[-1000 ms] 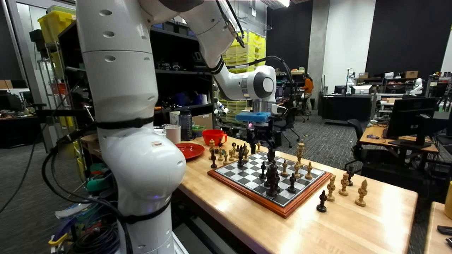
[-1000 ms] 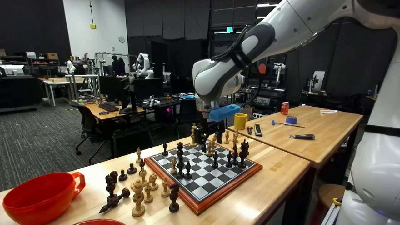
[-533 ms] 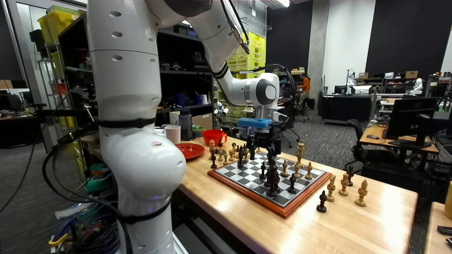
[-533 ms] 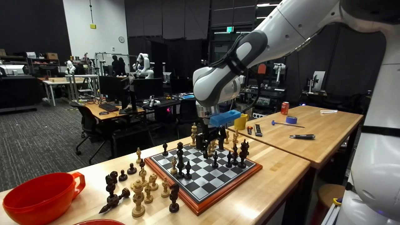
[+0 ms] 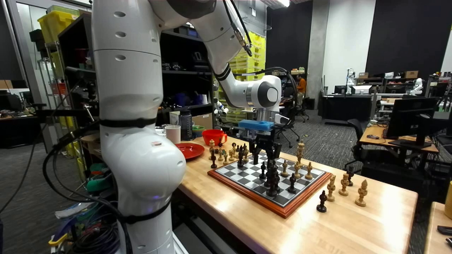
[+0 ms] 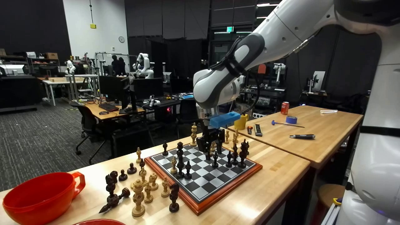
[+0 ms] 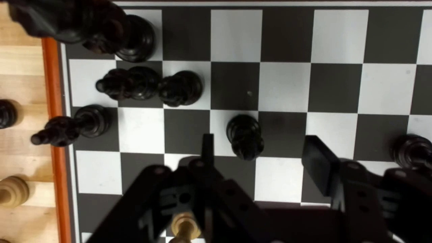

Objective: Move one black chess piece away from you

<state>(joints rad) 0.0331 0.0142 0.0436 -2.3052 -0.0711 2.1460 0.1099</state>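
A small black chess piece (image 7: 244, 135) stands upright on a white square of the chessboard (image 7: 283, 86). In the wrist view it lies between the two open fingers, nearer the left one. It seems to be one of many black pieces in both exterior views (image 5: 262, 170) (image 6: 215, 160). My gripper (image 7: 259, 139) is open and empty. In both exterior views the gripper (image 5: 263, 161) (image 6: 213, 153) hangs over the board with fingertips near the height of this piece's top. Other black pieces (image 7: 182, 88) stand left of it in the wrist view, and one (image 7: 411, 152) to the right.
Tall black pieces (image 5: 272, 181) crowd one board edge. A tall tan piece (image 6: 193, 134) and smaller tan ones stand near the gripper. Loose pieces (image 6: 148, 190) stand off the board beside a red cup (image 6: 43, 197) and a red plate (image 5: 190, 151). A yellow mug (image 6: 241, 122) is behind.
My gripper has come down towards the board and shifted slightly, with its fingers still open. The chess pieces have not visibly moved.
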